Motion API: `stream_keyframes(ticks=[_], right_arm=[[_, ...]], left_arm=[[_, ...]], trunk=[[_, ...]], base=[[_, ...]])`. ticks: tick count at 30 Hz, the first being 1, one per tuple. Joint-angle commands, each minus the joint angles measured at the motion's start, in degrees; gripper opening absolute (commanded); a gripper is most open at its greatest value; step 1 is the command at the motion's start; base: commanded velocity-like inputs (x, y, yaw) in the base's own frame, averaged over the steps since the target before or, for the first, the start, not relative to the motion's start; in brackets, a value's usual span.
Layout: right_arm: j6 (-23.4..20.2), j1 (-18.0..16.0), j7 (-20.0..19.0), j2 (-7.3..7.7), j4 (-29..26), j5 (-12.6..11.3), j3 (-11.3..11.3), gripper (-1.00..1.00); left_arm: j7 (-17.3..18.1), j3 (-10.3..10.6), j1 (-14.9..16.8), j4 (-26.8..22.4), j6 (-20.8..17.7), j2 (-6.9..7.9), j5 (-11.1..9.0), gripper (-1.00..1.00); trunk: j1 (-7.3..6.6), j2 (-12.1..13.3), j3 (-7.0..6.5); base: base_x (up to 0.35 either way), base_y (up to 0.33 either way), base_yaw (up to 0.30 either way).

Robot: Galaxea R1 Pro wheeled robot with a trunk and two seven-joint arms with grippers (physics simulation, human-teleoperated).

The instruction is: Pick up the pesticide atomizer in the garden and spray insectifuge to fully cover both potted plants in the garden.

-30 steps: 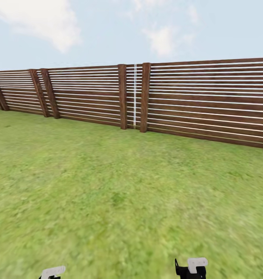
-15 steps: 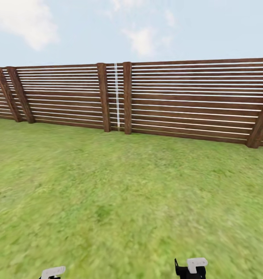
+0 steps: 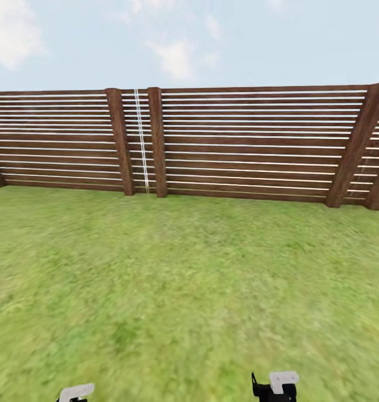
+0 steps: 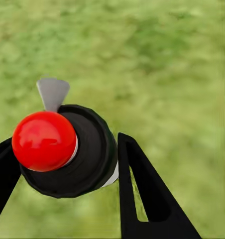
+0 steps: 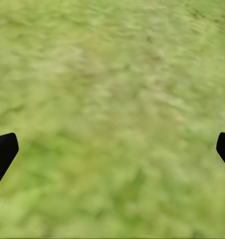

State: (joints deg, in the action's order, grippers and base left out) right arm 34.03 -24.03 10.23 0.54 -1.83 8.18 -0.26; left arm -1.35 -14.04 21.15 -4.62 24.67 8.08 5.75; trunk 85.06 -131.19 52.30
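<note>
In the left wrist view the pesticide atomizer (image 4: 90, 154) is seen from above: a dark round body with a white band, a red cap and a small grey nozzle. My left gripper (image 4: 67, 149) is shut on it, with one black finger on each side. My right gripper (image 5: 115, 147) is open, its two black fingertips (image 5: 3, 152) far apart over bare grass with nothing between them. The garden lawn (image 3: 189, 290) stretches ahead in the head view. The potted plants are out of view.
A brown horizontal-slat wooden fence (image 3: 245, 145) closes the far side of the lawn, with thick posts (image 3: 156, 142), two of them at the right. White parts of both arms (image 3: 283, 382) poke up at the head view's lower edge.
The whole head view has swung to the right: the fence and its posts slid left in the picture and two more posts came in at the right. The arms keep their places.
</note>
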Motion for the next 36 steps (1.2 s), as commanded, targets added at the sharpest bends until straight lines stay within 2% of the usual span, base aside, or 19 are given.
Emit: stream_keyframes(ticks=[1,12,36], right_arm=[[0.07,-0.05,0.49,-0.01,0.07,0.61,-0.02,1.00],[0.07,-0.05,0.49,-0.01,0.07,0.61,0.00,1.00],[0.07,-0.05,0.49,-0.10,0.07,0.61,0.00,1.00]], left_arm=[[-0.14,-0.37,0.03,0.05,0.20,0.00,0.59,-1.00],[-0.14,-0.37,0.03,0.05,0.20,0.00,0.66,-1.00],[-0.14,-0.37,0.03,0.05,0.20,0.00,0.60,-1.00]], trunk=[[0.02,-0.02,0.05],[0.02,-0.02,0.05],[0.02,-0.02,0.05]], base=[[0.339,0.112,-0.264],[0.339,0.094,-0.264],[0.339,0.002,-0.264]])
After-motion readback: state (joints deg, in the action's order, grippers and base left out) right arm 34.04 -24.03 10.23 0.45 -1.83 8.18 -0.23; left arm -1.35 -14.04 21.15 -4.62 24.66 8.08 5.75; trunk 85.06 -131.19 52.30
